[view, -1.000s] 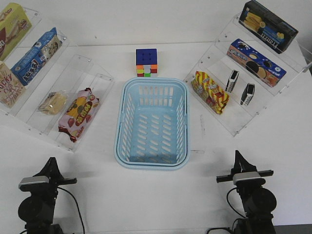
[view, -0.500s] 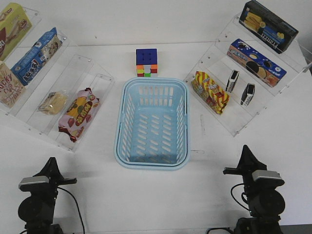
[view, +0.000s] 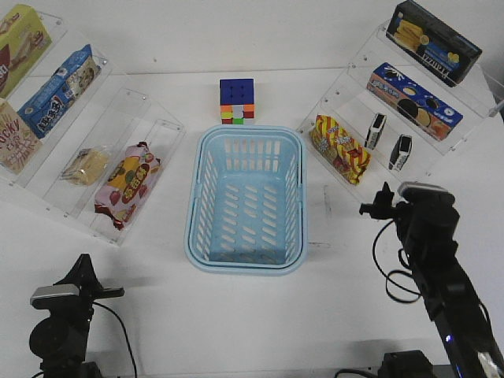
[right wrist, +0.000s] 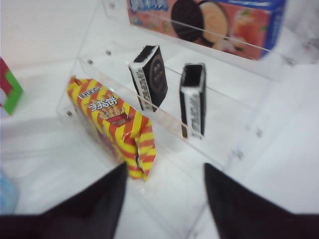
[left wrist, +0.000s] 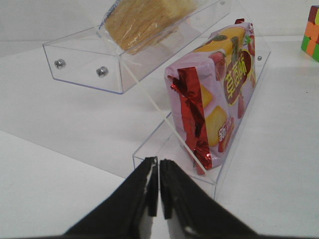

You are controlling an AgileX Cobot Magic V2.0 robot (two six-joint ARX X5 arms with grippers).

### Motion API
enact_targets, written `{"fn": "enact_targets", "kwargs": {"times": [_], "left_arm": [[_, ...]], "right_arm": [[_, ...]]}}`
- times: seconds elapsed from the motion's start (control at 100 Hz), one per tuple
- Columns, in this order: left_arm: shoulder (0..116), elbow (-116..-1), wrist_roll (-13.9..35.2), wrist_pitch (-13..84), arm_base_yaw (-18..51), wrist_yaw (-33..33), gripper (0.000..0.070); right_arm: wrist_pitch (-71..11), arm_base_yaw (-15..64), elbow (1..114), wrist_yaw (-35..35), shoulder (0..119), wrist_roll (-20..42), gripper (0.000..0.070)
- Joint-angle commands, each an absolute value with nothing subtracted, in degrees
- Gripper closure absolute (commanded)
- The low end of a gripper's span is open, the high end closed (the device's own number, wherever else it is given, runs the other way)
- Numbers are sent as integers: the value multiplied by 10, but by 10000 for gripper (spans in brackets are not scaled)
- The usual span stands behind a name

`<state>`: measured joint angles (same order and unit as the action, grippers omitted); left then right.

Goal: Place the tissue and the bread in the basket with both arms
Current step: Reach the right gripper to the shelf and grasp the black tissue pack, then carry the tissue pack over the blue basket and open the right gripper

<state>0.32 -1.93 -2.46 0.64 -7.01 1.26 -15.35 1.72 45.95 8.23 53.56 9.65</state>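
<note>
The light blue basket stands empty at the table's middle. Two black tissue packs stand on edge on the right clear shelf. They also show in the right wrist view. My right gripper is open and empty, in front of that shelf and short of the packs. The wrapped bread lies on the left shelf, and shows in the left wrist view. My left gripper is shut and empty, low at the front left, far from the bread.
A pink-red snack bag lies on the lowest left step beside the bread. A yellow-red striped bag lies on the lowest right step, left of the tissue packs. A blue cookie box sits on the step behind them. A colour cube stands behind the basket.
My right arm has risen from the front right and reached forward toward the right shelf. The left arm has not moved.
</note>
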Motion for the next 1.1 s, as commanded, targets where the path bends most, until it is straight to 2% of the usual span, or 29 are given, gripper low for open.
{"fn": "enact_targets", "kwargs": {"times": [0.0, 0.22, 0.42, 0.5, 0.6, 0.81, 0.93, 1.09], "left_arm": [[2, -8, -32, 0, -72, 11, 699], [2, -8, -32, 0, -72, 11, 699], [2, -8, -32, 0, -72, 11, 699], [2, -8, -32, 0, -72, 11, 699], [2, -8, -32, 0, -72, 11, 699], [2, -8, -32, 0, -72, 11, 699], [2, -8, -32, 0, -72, 11, 699], [2, -8, -32, 0, -72, 11, 699]], "right_arm": [[-140, 11, 506, 91, 592, 66, 294], [-139, -26, 634, 90, 748, 43, 294], [-138, -51, 683, 70, 847, 46, 310], [-138, -56, 685, 69, 866, 48, 419], [-137, -57, 685, 68, 874, 47, 700], [-150, -54, 705, 52, 808, 48, 700], [-163, -34, 709, -25, 735, 69, 700], [-169, 39, 709, -175, 683, 94, 700]]}}
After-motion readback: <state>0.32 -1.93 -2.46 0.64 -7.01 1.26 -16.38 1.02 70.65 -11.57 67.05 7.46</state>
